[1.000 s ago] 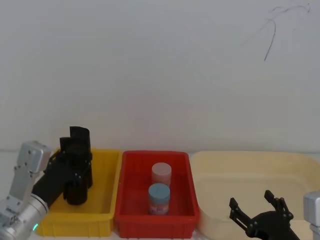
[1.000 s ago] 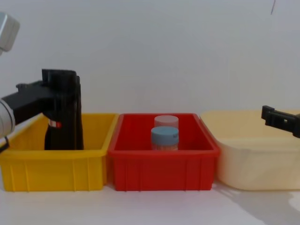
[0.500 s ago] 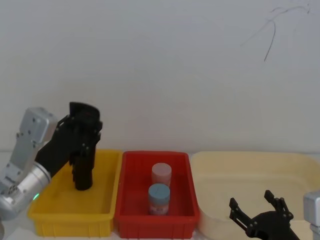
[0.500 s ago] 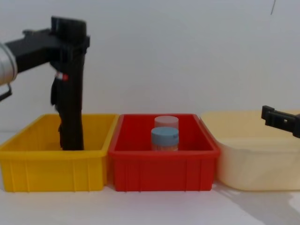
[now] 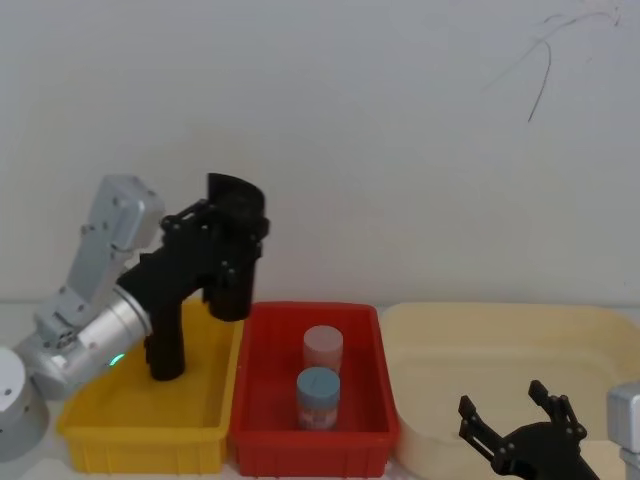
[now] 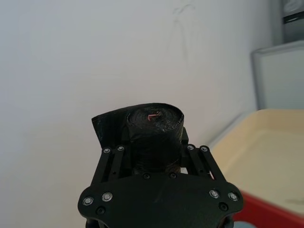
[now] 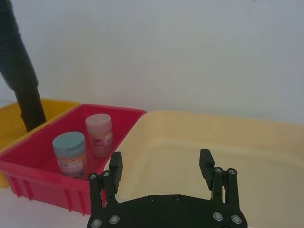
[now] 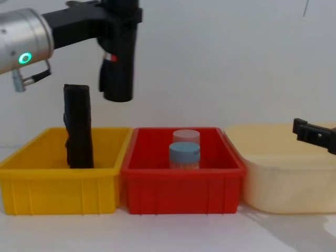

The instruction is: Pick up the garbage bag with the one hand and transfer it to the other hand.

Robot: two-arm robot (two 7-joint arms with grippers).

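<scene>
The garbage bag (image 8: 118, 73), a black roll with a small red-and-white mark, hangs upright in the air above the seam between the yellow bin (image 8: 58, 194) and the red bin (image 8: 184, 189). My left gripper (image 8: 122, 16), on the green-lit arm, is shut on its upper part. The head view shows the garbage bag (image 5: 233, 285) in the left gripper (image 5: 235, 240), and the left wrist view shows the garbage bag's rolled end (image 6: 156, 121) between the fingers (image 6: 112, 156). My right gripper (image 5: 522, 420) stands open and low over the cream tub (image 5: 500, 350), seen also as the right gripper (image 7: 160, 164).
A second black roll (image 8: 77, 128) stands upright in the yellow bin (image 5: 140, 440). The red bin (image 5: 262, 400) holds a pink-lidded jar (image 5: 322, 347) and a blue-lidded jar (image 5: 318, 395). A white wall rises close behind the bins.
My left gripper has lifted the garbage bag out of the yellow bin and carried it up and to the right. The second roll stays in the bin. The right arm has not moved.
</scene>
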